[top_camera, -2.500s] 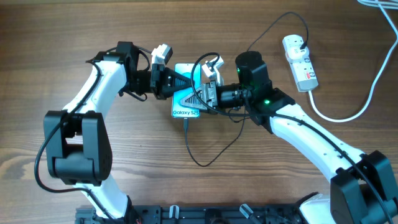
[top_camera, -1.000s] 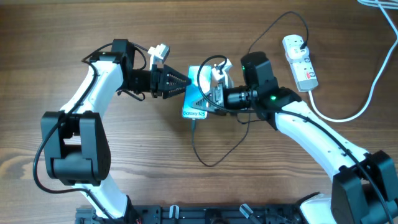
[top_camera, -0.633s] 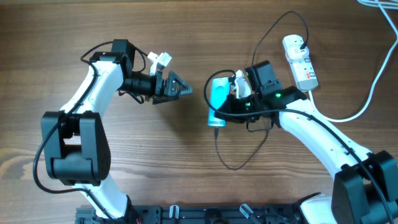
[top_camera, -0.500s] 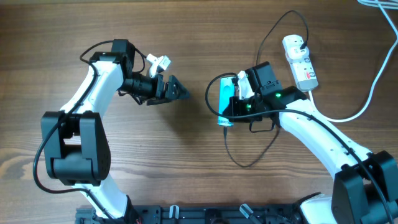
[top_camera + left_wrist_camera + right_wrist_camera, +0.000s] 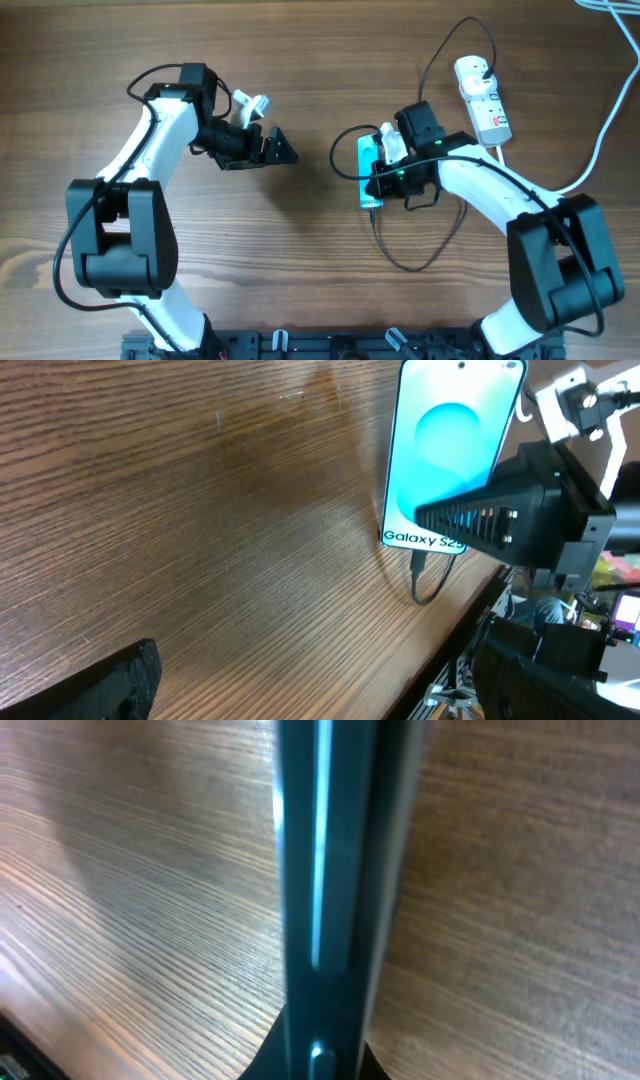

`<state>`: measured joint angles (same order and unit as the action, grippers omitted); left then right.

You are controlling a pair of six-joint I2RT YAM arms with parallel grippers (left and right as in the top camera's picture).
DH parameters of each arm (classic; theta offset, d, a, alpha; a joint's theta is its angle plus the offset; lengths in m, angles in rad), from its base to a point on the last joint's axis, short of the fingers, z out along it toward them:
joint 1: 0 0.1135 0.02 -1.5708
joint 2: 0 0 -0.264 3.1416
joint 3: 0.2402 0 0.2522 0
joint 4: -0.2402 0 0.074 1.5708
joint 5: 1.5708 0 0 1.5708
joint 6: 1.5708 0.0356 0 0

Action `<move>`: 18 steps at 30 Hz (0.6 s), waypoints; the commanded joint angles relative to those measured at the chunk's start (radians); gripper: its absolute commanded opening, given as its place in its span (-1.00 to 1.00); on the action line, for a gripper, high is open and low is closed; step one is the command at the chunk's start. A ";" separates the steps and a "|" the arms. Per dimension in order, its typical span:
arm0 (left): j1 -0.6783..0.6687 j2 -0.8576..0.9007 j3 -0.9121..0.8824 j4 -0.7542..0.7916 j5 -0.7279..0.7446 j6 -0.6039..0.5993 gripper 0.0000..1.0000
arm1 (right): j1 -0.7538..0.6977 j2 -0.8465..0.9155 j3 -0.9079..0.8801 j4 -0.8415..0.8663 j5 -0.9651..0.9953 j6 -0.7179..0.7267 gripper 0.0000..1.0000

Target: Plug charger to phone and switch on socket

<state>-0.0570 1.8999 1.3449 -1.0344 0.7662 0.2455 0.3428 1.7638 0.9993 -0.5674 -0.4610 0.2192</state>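
Right pincer [image 5: 381, 172]: clamped tight on the phone [image 5: 367, 160] - centre-right of the frame, stood on its edge
Left pincer [image 5: 276, 148]: wide open, holding nothing
Charger [image 5: 405, 266]: looks plugged in already
Next: probably put it down, then flick the socket [image 5: 482, 100] switch, upper right

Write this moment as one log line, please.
left gripper: open, empty | right gripper: shut on phone | charger: in phone | socket: untouched

The overhead camera looks straight down on the whole table [image 5: 300, 290]. The left wrist view skims low across it toward the phone [image 5: 455, 450], fairly near; the right wrist view, very close, apparently shows that phone's edge.
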 commanded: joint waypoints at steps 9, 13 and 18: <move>0.003 0.011 -0.004 0.003 -0.010 0.008 1.00 | -0.068 0.056 0.021 0.026 -0.057 -0.036 -0.89; 0.003 0.011 -0.004 0.003 -0.010 0.008 1.00 | -0.068 0.098 0.021 0.037 -0.058 -0.036 -0.92; 0.003 0.011 -0.004 0.003 -0.010 0.008 1.00 | -0.068 0.129 0.021 0.057 -0.057 -0.035 -0.90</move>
<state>-0.0570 1.8999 1.3449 -1.0340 0.7628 0.2455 0.2775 1.8439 1.0191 -0.5167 -0.5606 0.2066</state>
